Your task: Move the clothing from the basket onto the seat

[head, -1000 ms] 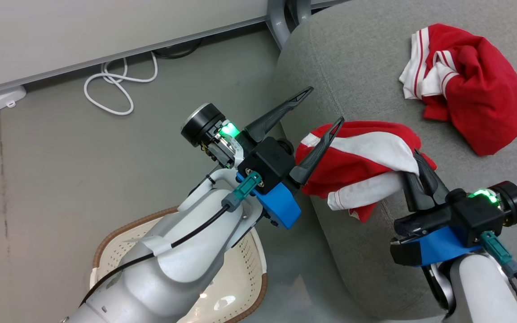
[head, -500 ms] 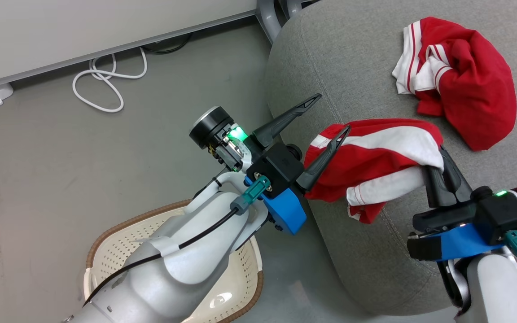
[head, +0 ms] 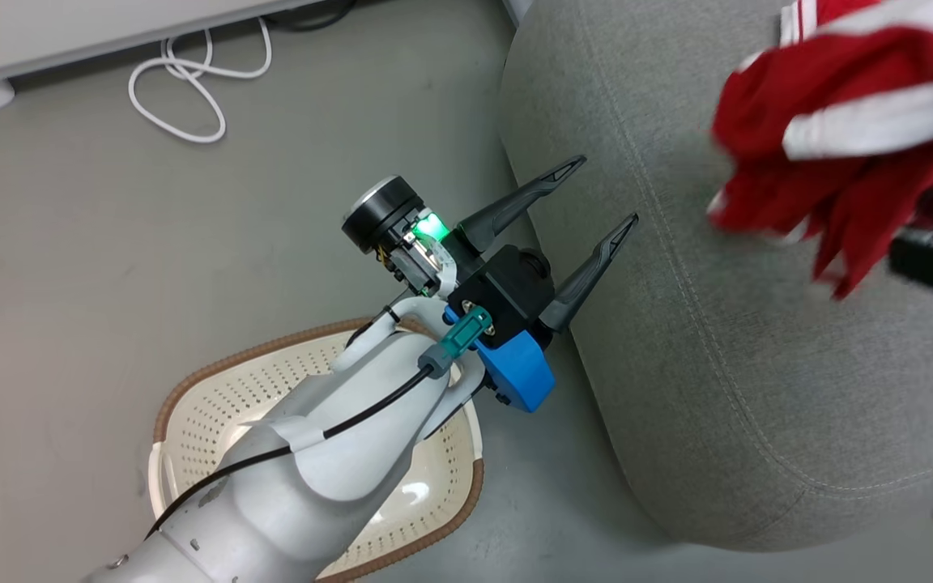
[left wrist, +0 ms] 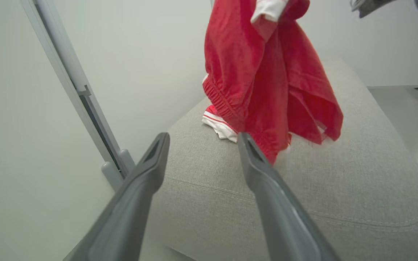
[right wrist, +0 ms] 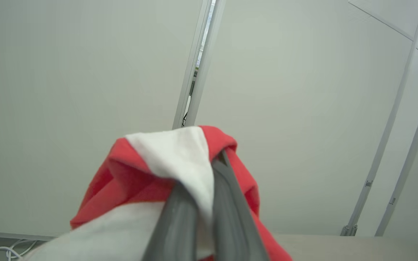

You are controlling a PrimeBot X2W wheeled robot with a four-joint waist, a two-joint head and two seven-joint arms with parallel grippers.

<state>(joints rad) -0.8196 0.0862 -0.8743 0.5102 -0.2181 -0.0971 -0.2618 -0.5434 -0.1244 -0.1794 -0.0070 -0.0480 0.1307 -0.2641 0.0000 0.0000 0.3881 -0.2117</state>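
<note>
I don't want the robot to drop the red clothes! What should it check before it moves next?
1. Right gripper shut on the held garment: ok, its fingers pinch red and white cloth.
2. Held garment above the seat: ok, it hangs over the grey fabric.
3. Left gripper out of the way: ok, it is open, empty and beside the seat's edge.
4. Landing spot free: ok, bare seat shows below, and the other garment lies farther back.
5. Basket emptied: cannot tell, because the left arm hides part of it.
</note>
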